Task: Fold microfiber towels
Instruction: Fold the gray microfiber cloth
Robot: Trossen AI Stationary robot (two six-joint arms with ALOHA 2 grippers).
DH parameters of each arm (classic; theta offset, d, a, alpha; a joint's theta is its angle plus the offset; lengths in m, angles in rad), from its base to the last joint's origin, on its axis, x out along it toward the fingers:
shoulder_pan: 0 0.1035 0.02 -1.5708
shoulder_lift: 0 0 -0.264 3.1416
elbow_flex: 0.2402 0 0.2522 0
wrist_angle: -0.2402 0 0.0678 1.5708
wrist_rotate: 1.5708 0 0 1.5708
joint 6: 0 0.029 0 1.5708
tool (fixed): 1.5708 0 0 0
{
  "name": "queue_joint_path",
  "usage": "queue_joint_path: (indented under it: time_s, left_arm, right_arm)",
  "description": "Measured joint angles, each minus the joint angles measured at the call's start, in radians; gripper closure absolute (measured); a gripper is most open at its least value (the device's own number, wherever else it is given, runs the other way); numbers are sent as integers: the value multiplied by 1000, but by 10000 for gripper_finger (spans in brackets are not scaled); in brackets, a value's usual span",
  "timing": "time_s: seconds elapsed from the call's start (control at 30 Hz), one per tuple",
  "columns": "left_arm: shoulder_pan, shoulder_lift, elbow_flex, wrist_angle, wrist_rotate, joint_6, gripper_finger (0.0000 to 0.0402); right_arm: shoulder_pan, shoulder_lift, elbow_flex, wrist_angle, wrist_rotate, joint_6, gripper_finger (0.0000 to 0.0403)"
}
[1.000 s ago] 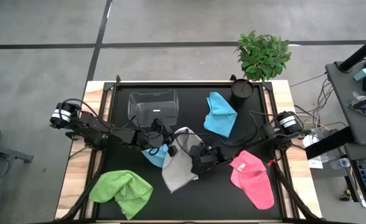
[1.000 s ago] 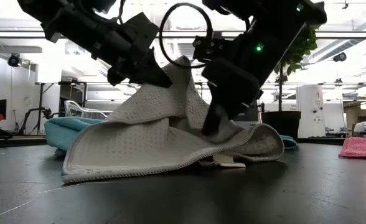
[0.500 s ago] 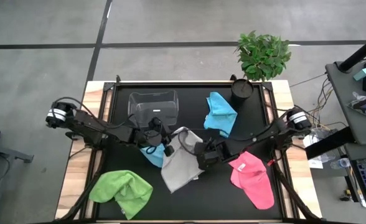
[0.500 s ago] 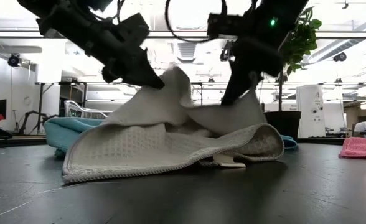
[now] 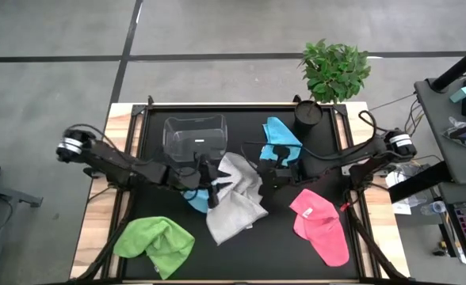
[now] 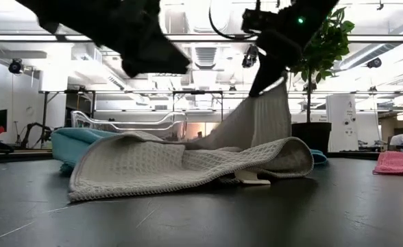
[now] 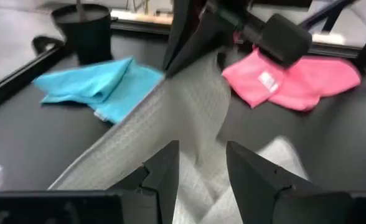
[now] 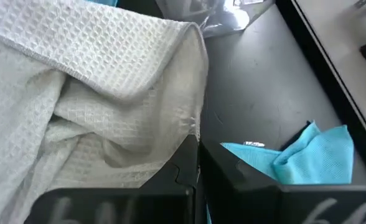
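Observation:
The pale grey-white microfiber towel (image 5: 237,196) lies rumpled at the table's middle, with one side raised (image 6: 260,120). My right gripper (image 5: 263,176) is shut on that raised side. My left gripper (image 7: 201,171) stands open just left of the towel and above it (image 6: 162,62), holding nothing. A light blue towel (image 5: 195,199) lies partly under the grey one. Another light blue towel (image 5: 280,146) lies at the back. A pink towel (image 5: 322,226) lies at the right and a lime green one (image 5: 155,244) at the front left. My right gripper pinches the towel's hemmed edge (image 8: 195,127) between its two shut fingers, on the towel's right side. The fingers slant down from above and from the table's right. That side hangs drawn up below the fingers (image 6: 270,96); the rest lies on the table.
A clear plastic tub (image 5: 195,134) stands at the back left of the black mat. A dark pot (image 5: 307,113) with a green plant stands at the back right. Bare mat shows at the front middle, between the green and pink towels.
My left gripper has let go of the grey towel and risen; the peak it held has dropped flat onto the table. My right gripper has taken hold of the towel's right side and carried it up and toward the far edge, drawing that side out.

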Motion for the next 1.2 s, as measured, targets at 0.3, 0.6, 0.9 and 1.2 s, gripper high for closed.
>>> queue_joint_path:
  time_s: [0.3,0.6,0.9,1.2]
  left_arm:
    - [0,266,135,7,3,33,226]
    - [27,394,318,-329,-121,119,169]
    - [59,445,399,-497,-100,117,169]
    - [61,439,396,-592,-49,66,199]
  right_arm:
    - [1,-23,-96,67,-7,42,394]
    - [1,-23,-136,97,-6,42,394]
    - [1,-23,-139,107,-1,11,394]
    - [1,-23,-142,119,-1,0,394]
